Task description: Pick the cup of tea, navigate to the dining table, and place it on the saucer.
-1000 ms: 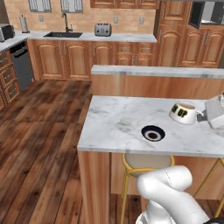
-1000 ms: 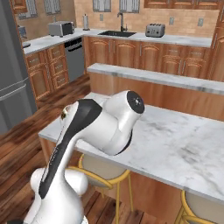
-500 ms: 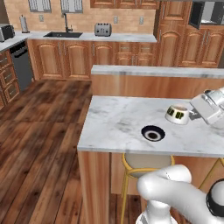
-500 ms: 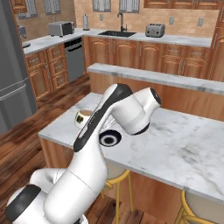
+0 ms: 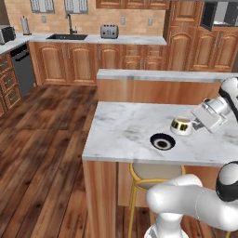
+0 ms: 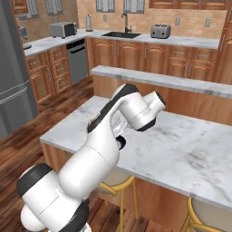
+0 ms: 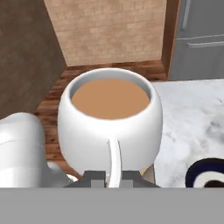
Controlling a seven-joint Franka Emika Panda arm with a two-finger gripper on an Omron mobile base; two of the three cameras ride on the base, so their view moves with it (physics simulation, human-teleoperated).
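Observation:
The cup of tea (image 5: 181, 125), white with brown liquid, hangs just over the dining table (image 5: 125, 130), a little behind and to the right of the black saucer (image 5: 162, 142). My gripper (image 5: 192, 124) comes in from the right and is shut on the cup's handle. In the hand view the cup (image 7: 109, 118) sits close between my fingertips (image 7: 94, 177), and the saucer's rim (image 7: 208, 174) peeks in at the lower right. In the right base view my arm hides the cup, while a dark edge of the saucer (image 6: 120, 142) shows beside it.
A raised wooden ledge (image 5: 158, 74) runs along the table's far side. A yellow-framed stool (image 5: 153, 174) stands under its near edge. Far counters carry a sink (image 5: 72, 36) and a toaster (image 5: 109, 31). A grey fridge (image 6: 13, 77) stands at the left.
My gripper has carried the cup leftward and lower, closer to the saucer. The saucer and the table have stayed where they were.

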